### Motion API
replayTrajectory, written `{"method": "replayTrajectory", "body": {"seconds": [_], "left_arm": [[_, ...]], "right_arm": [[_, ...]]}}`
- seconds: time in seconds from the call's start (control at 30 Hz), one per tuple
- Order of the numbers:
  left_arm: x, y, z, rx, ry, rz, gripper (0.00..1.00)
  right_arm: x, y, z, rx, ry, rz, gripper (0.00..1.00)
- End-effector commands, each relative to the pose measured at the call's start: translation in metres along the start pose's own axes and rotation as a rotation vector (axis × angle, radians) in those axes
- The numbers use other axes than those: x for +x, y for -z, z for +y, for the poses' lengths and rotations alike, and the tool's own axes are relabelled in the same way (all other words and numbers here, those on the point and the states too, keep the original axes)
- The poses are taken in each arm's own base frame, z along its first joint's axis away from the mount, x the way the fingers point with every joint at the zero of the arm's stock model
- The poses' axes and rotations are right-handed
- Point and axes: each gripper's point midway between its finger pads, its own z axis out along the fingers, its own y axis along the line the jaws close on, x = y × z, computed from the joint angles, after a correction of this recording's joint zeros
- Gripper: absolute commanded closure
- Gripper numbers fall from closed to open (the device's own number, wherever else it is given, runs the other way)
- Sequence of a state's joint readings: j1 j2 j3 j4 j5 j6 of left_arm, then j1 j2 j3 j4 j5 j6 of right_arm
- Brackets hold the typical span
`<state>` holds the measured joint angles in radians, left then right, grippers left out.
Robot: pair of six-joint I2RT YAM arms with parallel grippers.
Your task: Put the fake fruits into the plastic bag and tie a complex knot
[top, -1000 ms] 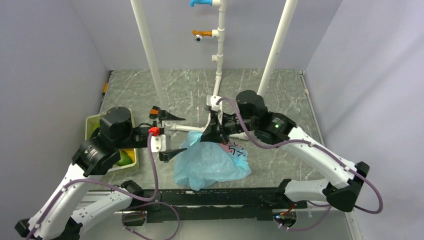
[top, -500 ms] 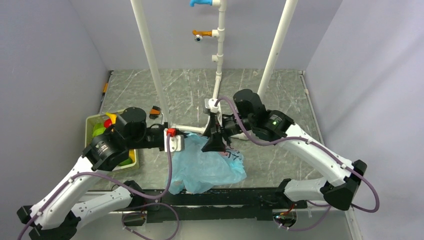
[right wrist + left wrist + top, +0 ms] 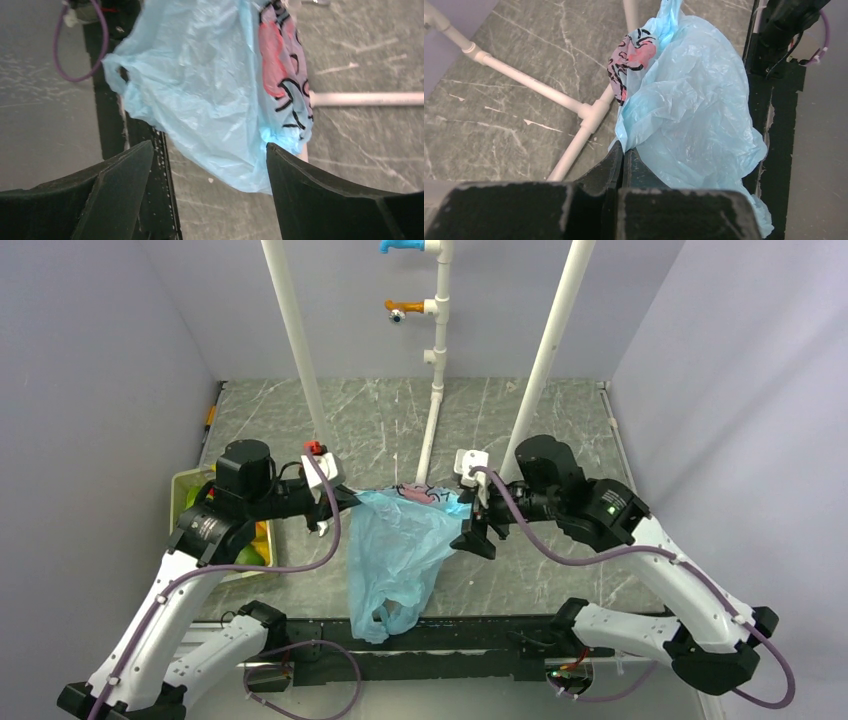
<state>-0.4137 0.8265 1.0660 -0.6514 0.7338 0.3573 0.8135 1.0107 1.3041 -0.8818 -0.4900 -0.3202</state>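
Left gripper is pinching one thin edge of the plastic bag; right gripper is gaping wide, holding nothing. Bag is stretched between the grippers (caught on a right finger), so the film is risking slipping free or tearing.

White-and-black arms, purple cables

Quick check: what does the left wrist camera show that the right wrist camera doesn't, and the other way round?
Only the left wrist view: the left gripper shut on a fold at the edge of the plastic bag, and the tee joint of the white pipe frame.
Only the right wrist view: the right gripper with fingers wide apart, gripping nothing, the bag beyond them.
Both: the light-blue bag with its pink and black print, the grey marbled table, the black rail and a purple cable.
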Motion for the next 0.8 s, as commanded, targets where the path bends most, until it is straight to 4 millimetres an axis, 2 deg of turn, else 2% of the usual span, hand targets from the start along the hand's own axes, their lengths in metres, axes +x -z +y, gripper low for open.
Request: {"method": "replayTrajectory", "body": {"seconds": [0.0, 0.07, 0.17, 0.4, 0.57, 0.63, 0.77], "left_arm": [[-0.017, 0.003, -0.008, 0.046, -0.013, -0.064, 1.0], [-0.016, 0.004, -0.01, 0.052, -0.028, -0.067, 1.0], [-0.014, 0.005, -0.013, 0.064, -0.053, -0.068, 1.0], [-0.013, 0.006, -0.018, 0.088, -0.088, -0.078, 1.0], [-0.013, 0.006, -0.017, 0.082, -0.095, -0.084, 1.0], [-0.014, 0.006, -0.015, 0.069, -0.087, -0.084, 1.0], [-0.013, 0.005, -0.011, 0.046, -0.08, -0.083, 1.0]], "right_arm": [[0.027, -0.009, -0.034, 0.16, 0.003, 0.104, 0.16], [0.031, -0.006, -0.045, 0.225, 0.01, 0.11, 0.23], [0.026, 0.0, -0.051, 0.27, 0.004, 0.073, 0.32], [0.031, -0.002, -0.051, 0.243, -0.07, 0.053, 0.4], [0.043, -0.015, -0.055, 0.226, -0.077, 0.085, 0.38], [0.049, -0.018, -0.052, 0.191, -0.084, 0.107, 0.32], [0.061, -0.021, -0.031, 0.079, -0.092, 0.128, 0.19]]}}
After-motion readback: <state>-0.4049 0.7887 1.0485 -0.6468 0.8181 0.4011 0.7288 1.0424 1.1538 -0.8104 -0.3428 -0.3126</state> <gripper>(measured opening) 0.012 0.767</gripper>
